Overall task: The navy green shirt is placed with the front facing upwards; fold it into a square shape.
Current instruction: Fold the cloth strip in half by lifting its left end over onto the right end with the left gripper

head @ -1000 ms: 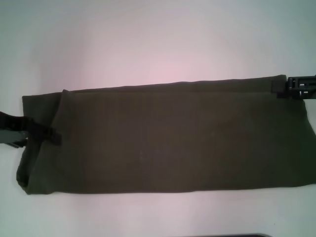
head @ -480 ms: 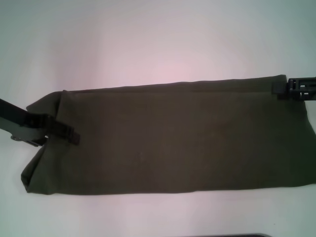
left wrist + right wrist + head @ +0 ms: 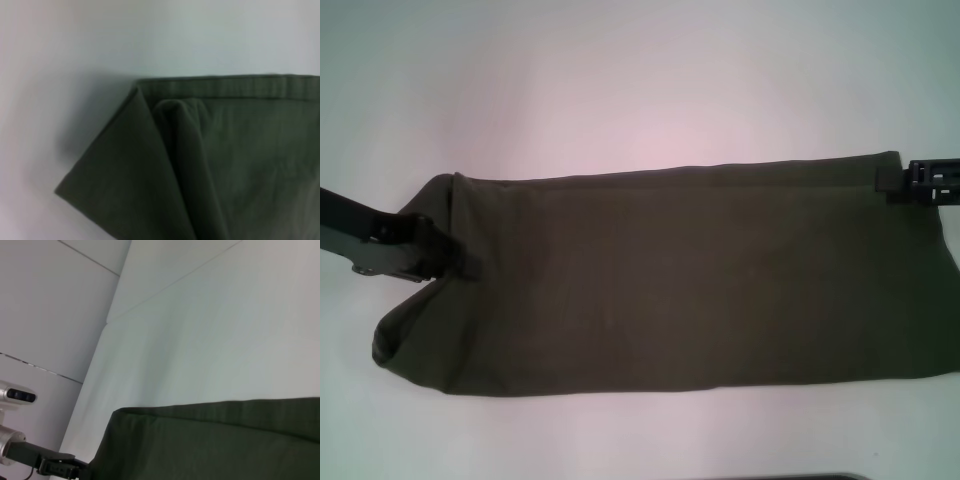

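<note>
The navy green shirt (image 3: 670, 280) lies on the white table (image 3: 620, 90) as a long band running left to right, plain olive side up. No letters or collar show. My left gripper (image 3: 460, 262) is closing on the shirt's left end, which is lifted and bunched above the table. The left wrist view shows the raised, folded-over cloth (image 3: 225, 165). My right gripper (image 3: 892, 180) sits at the shirt's far right corner. The right wrist view shows the shirt's far edge (image 3: 225, 440) and my left gripper (image 3: 65, 467) farther off.
Bare white table lies beyond the shirt and in front of it. A dark edge (image 3: 820, 477) shows at the bottom of the head view. Grey wall panels (image 3: 50, 300) stand past the table's left side.
My left gripper has risen and moved right and away, moving the shirt's left end with it. The left edge now stands up and curls inward. The right gripper has stayed put.
</note>
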You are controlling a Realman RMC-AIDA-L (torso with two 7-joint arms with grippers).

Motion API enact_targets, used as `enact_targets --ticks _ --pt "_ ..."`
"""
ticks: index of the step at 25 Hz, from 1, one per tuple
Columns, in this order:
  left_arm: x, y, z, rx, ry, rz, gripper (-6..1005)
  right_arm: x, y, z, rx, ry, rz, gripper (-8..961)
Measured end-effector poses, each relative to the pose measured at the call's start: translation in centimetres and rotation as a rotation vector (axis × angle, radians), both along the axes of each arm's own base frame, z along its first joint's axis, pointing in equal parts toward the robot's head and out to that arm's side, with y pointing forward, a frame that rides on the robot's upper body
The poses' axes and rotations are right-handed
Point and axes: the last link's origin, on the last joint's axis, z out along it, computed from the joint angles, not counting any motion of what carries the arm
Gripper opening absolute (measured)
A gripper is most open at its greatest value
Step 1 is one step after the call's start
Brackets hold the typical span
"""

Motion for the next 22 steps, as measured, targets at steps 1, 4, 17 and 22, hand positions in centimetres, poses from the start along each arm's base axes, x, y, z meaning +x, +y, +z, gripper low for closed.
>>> enact_targets --ticks 1,4,17,22 --pt "0.02 0.0 0.0 -0.001 -0.001 0.001 486 0.01 0.0 0.02 0.0 0.0 0.0 659" --pt "-0.05 -0.02 -0.09 -0.004 0.005 0.007 344 0.01 0.01 0.05 0.001 -0.001 0.0 659" --pt "-0.03 -0.14 -0.17 -0.018 0.016 0.006 44 0.07 0.02 0.18 0.003 -0.003 -0.001 659" --pt "0.04 -0.2 -0.05 -0.024 0.012 -0.002 37 0.07 0.02 0.19 0.002 -0.003 -0.002 659"
